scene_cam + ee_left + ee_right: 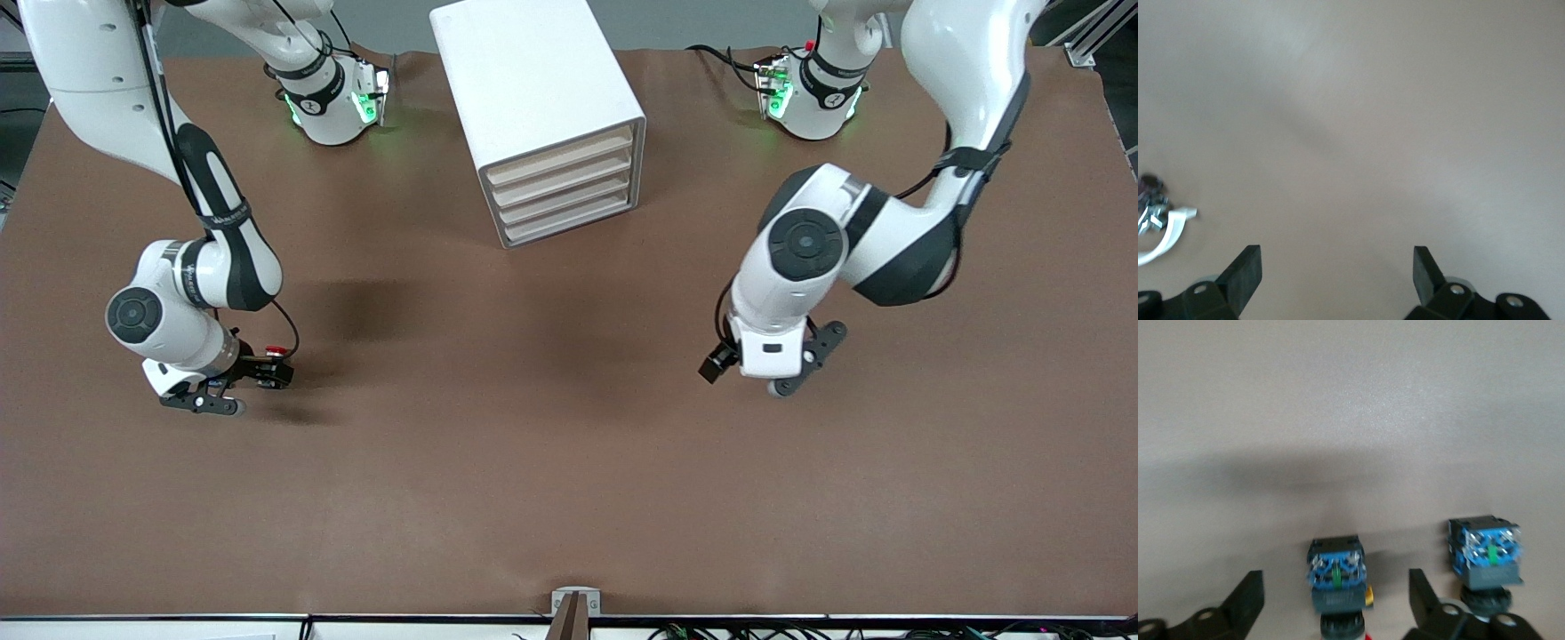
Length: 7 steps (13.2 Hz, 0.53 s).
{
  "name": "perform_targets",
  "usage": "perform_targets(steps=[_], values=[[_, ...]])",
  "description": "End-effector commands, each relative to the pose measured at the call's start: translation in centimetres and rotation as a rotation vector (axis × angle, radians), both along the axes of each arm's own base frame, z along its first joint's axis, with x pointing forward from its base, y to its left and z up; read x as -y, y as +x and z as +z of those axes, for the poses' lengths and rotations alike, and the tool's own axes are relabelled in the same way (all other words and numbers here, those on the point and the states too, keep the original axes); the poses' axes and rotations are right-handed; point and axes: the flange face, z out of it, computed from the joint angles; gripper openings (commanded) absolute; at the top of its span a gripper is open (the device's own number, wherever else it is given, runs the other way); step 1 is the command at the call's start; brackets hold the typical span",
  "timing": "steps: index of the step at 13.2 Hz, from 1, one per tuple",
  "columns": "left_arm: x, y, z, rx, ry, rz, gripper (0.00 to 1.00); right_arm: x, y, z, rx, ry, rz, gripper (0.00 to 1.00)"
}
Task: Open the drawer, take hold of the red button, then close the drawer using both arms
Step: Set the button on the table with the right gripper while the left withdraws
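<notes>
The white cabinet (533,71) stands at the back middle of the table. Its drawer (562,173), second from the top, is closed like the other three. My right gripper (253,378) is low over the table near the right arm's end, open. In the right wrist view (1337,600) a button (1337,583) with a blue-and-black body lies between the open fingers (1248,597), unclasped, with a trace of red at its cap end. The front view shows a red cap (276,351) there. My left gripper (805,360) is open and empty over bare table (1337,267).
A second, same-shaped button (1486,560) lies just beside the first, outside the right gripper's fingers; its cap colour is hidden. A white strap with small dark parts (1158,223) shows in the left wrist view. A bracket (576,604) sits at the table's front edge.
</notes>
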Motion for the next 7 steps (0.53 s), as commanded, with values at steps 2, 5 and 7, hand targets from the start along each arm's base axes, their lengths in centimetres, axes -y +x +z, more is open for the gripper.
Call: perform_targets(steps=[2, 5, 7], values=[[-6.9, 3.4, 3.8, 0.028, -0.003, 0.025, 1.00, -0.6, -1.0, 7.0, -0.017, 0.009, 0.004, 1.00], [-9.0, 3.3, 4.3, -0.041, 0.037, -0.072, 1.00, -0.6, -2.4, 12.8, -0.052, 0.017, -0.001, 1.00], [-9.7, 3.4, 6.2, -0.062, 0.030, -0.142, 1.00, -0.7, -3.8, 16.5, -0.074, 0.025, 0.012, 1.00]])
